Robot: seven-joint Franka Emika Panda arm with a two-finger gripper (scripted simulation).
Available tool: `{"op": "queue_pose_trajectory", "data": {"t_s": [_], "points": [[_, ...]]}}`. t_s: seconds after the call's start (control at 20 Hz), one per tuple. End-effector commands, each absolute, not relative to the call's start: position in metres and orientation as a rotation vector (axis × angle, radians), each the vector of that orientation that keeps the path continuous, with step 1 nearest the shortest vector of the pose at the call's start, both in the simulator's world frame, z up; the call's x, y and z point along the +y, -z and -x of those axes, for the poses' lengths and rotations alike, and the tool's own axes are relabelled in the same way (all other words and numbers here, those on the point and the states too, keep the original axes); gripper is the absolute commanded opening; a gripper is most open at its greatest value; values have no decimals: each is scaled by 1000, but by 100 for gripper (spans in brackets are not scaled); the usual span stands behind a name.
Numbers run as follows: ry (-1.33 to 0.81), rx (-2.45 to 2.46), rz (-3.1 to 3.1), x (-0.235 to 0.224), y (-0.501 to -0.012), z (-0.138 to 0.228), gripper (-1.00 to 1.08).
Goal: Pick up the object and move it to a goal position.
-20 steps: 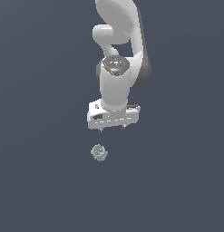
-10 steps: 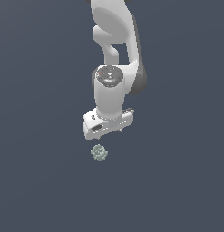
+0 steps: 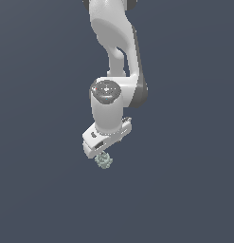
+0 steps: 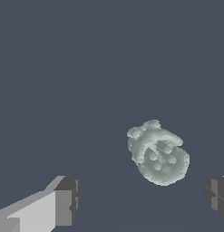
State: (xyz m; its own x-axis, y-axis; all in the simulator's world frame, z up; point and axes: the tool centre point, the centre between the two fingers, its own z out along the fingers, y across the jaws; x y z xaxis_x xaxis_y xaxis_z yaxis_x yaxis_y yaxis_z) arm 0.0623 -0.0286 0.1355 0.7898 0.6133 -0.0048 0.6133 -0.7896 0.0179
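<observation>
The object is a tiny lumpy pale grey-green thing with a bumpy surface, lying on the flat dark grey surface. In the exterior view my gripper hangs close to it, and the white hand hides its fingers and the object's top. In the wrist view the object lies between my two dark fingertips, nearer one of them. The jaws stand wide apart and touch nothing. The gripper is open.
The white arm rises from the hand to the exterior view's top. A flat dark grey surface lies all around.
The arm has swung forward and down, and the hand has turned. The gripper now sits close to the object, which has not moved.
</observation>
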Motion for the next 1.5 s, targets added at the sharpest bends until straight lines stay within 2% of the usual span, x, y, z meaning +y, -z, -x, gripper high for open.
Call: {"op": "queue_pose_trajectory", "data": {"t_s": [0.0,0.7,1.45], "points": [[0,1105,-2924,-34,-130,-67,100],[1,1489,-2763,-57,-107,-84,100],[0,1552,-2731,-62,-92,-86,100]]}}
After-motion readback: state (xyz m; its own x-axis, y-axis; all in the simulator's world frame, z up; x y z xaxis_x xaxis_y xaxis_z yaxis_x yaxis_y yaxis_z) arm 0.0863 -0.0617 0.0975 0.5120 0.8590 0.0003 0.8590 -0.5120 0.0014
